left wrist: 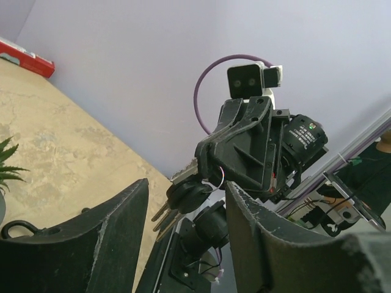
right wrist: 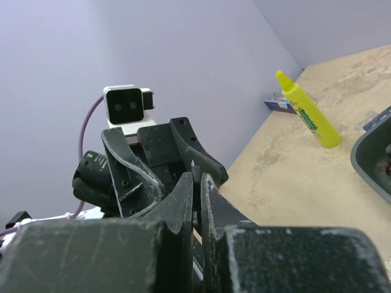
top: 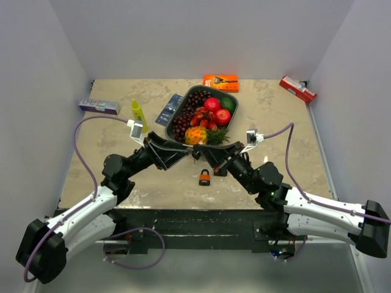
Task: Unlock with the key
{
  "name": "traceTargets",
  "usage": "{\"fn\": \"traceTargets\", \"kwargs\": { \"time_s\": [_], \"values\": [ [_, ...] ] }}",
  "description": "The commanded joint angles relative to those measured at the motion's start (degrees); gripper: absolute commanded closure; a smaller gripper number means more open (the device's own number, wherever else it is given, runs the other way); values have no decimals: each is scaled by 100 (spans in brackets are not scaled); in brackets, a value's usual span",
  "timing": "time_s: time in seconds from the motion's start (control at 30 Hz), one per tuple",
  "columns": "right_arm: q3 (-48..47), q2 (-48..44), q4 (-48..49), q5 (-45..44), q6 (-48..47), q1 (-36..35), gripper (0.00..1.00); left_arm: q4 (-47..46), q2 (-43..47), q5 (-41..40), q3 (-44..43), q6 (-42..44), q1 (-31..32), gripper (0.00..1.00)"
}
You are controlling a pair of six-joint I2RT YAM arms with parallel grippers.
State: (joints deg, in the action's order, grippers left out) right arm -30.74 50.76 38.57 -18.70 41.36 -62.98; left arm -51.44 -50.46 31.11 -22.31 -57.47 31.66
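An orange and black padlock (top: pixel 204 177) lies on the table, just in front of both grippers. Above it, my right gripper (top: pixel 203 155) (right wrist: pixel 197 183) is shut on the black head of a key (right wrist: pixel 196 171). In the left wrist view the key bunch (left wrist: pixel 186 196) hangs from the right gripper, with brass blades pointing down and left. My left gripper (top: pixel 190 154) (left wrist: pixel 186 183) faces it tip to tip. Its jaws are open, one on each side of the bunch and not touching it.
A dark tray (top: pixel 178 101) of fruit sits behind the grippers. A yellow bottle (top: pixel 138 113) (right wrist: pixel 308 113) stands to its left, with a blue and white box (top: pixel 98 106) beyond it. At the back lie an orange box (top: pixel 220 82) and a red box (top: pixel 297 89).
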Motion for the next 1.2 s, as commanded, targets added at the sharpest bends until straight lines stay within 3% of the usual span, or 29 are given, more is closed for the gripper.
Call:
{"fn": "traceTargets", "kwargs": {
  "time_s": [0.0, 0.27, 0.4, 0.6, 0.77, 0.87, 1.0, 1.17],
  "values": [
    [24, 30, 590, 164, -23, 14, 100, -726, -34, -18, -248, -123, 24, 44],
    [77, 65, 678, 244, -32, 14, 100, -762, -105, -26, -318, -141, 77, 55],
    [103, 92, 644, 270, -67, 23, 100, -771, -61, -149, -318, -133, 86, 66],
    [174, 101, 670, 297, -32, 31, 100, -894, -69, -202, -310, -150, 86, 70],
    [183, 100, 643, 288, -41, 23, 100, -955, -61, -237, -266, -159, 95, 84],
    [209, 92, 582, 235, -32, 31, 100, -982, -34, -281, -222, -159, 95, 100],
    [235, 48, 127, 121, -137, 23, 100, -930, -8, -150, -46, -133, 95, 100],
    [69, -617, -945, -63, -663, 31, 75, 438, -8, 805, -379, 760, 77, 100]
  ]
}}
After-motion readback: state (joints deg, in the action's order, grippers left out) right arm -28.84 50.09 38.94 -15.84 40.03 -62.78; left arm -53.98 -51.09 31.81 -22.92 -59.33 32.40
